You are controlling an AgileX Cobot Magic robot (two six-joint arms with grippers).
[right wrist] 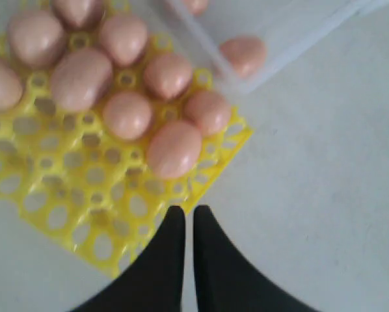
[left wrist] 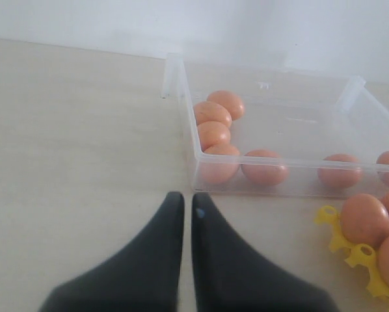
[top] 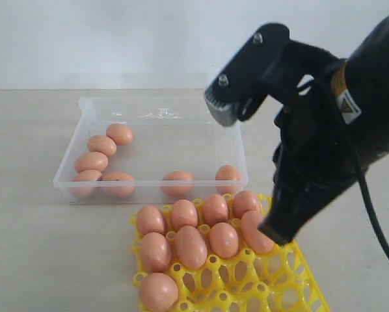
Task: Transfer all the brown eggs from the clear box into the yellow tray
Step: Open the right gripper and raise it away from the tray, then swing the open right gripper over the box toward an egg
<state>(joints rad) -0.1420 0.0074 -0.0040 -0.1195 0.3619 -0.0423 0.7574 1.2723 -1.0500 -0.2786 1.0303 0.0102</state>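
Seven brown eggs (top: 177, 183) lying in clear box (top: 155, 104); nine sitting in yellow tray (top: 259, 279) just beside it. Right gripper (right wrist: 183, 211) hovering over tray edge, jaws closed, holding nothing. Left gripper (left wrist: 183, 198) near box, also closed and empty. Eggs likely light, smooth, slippery, fragile: best gripping gently across middle.

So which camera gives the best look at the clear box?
The exterior view: nearly the whole clear box shows, with its seven brown eggs inside. The left wrist view clips one corner. The right wrist view, which is blurry, catches only a corner.
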